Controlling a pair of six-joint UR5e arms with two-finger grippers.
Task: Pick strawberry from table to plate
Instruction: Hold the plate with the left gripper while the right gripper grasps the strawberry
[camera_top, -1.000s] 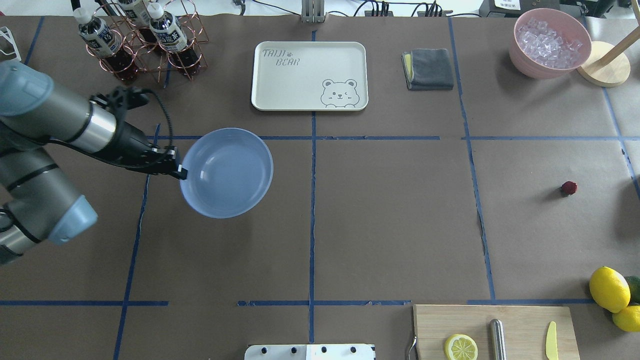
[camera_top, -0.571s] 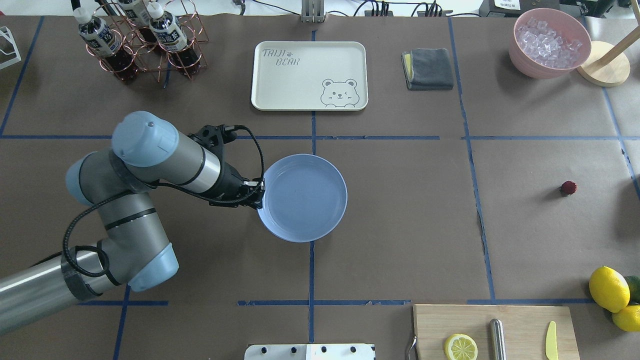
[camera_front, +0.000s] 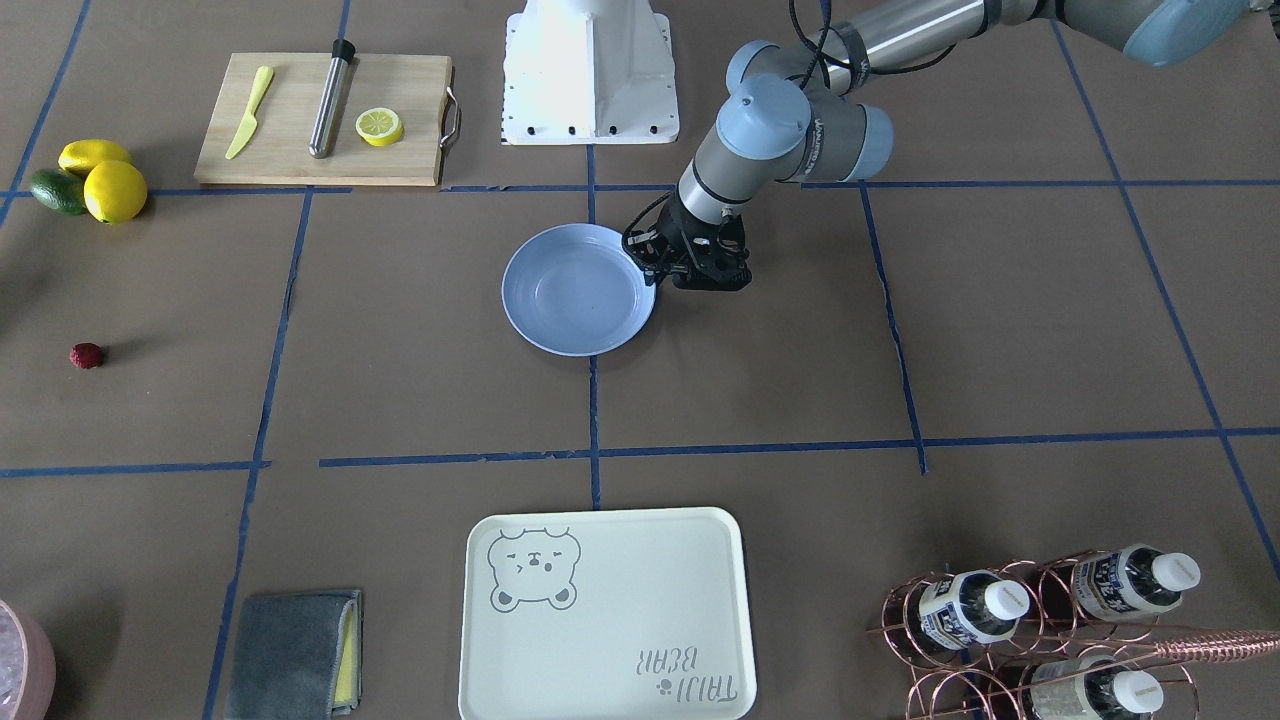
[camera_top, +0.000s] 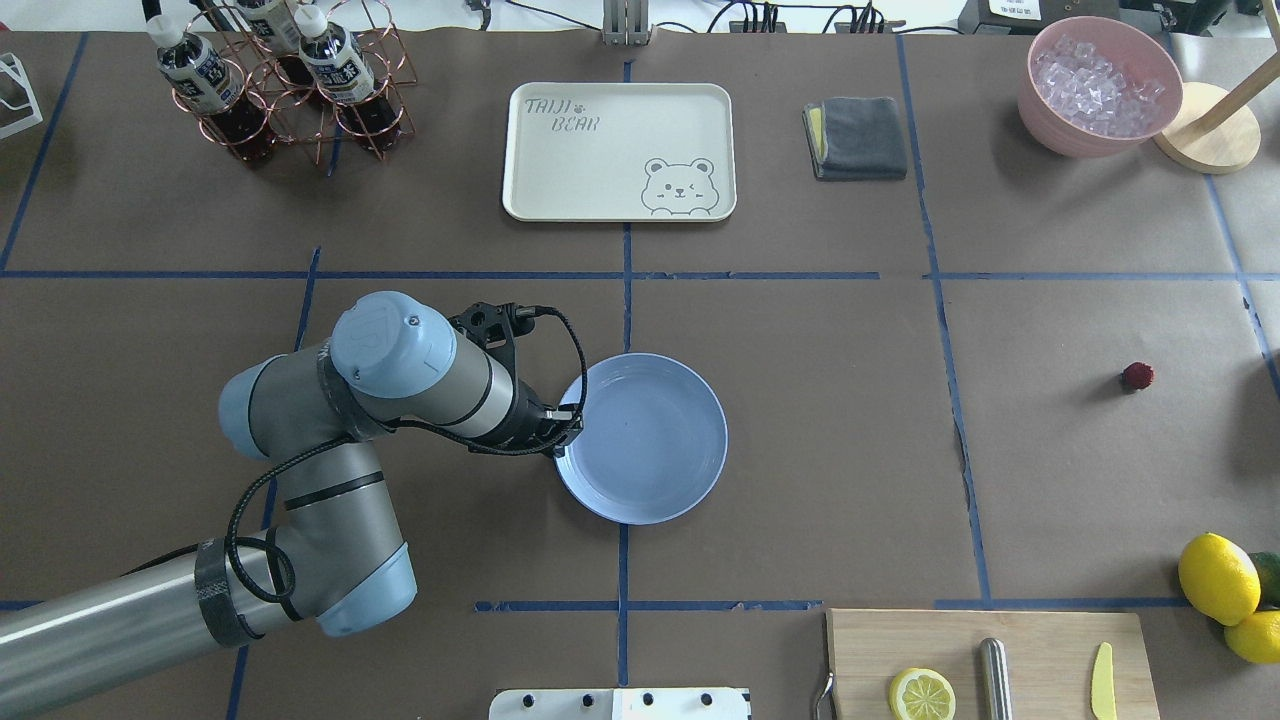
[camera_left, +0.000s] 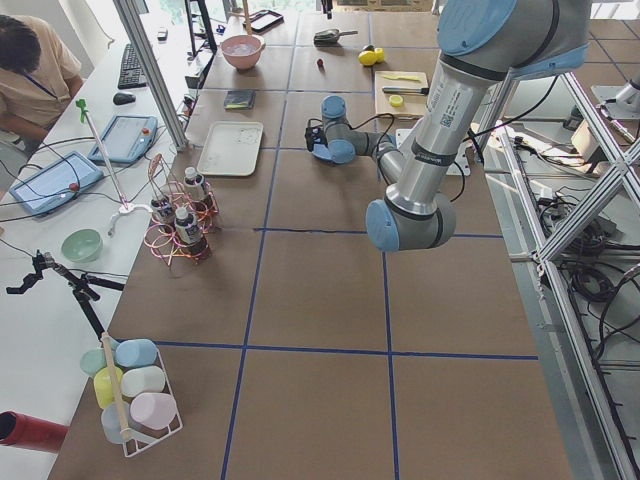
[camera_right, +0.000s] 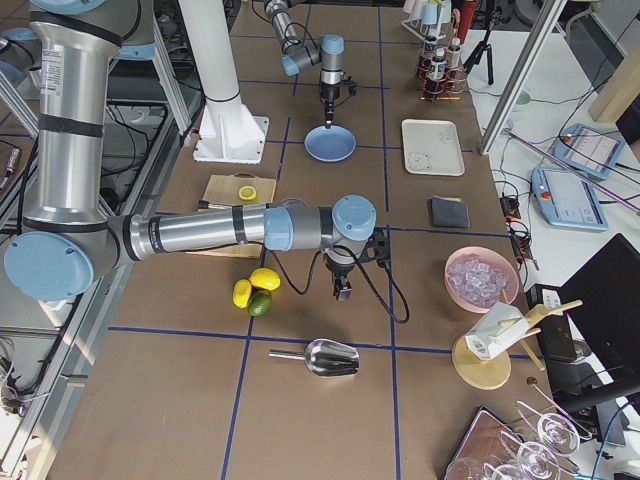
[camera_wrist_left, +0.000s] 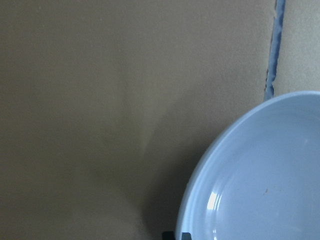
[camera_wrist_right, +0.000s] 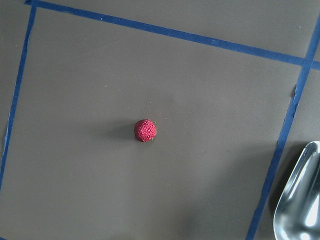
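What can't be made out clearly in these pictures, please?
Right end effector: open; only the right side view shows it, small.
Plate: mostly cut off by the left wrist view's edges.
Avocado: overhead, half hidden behind a lemon and the edge.

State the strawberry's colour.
The strawberry is dark red and bumpy; the right wrist-mounted view shows it best.

Bright, even overhead light across the table (camera_top: 800, 450); brown paper reads matte. Strawberry (camera_top: 1137, 376) casts a faint, soft shadow toward the plate (camera_top: 650, 440). Left wrist view dim, grainy, soft-focus, w/ small glint on plate & dark shadow under its rim. Right wrist view crisp; metal scoop (camera_wrist_right: 300, 200) glares. Side views: far table end tiny, low detail.
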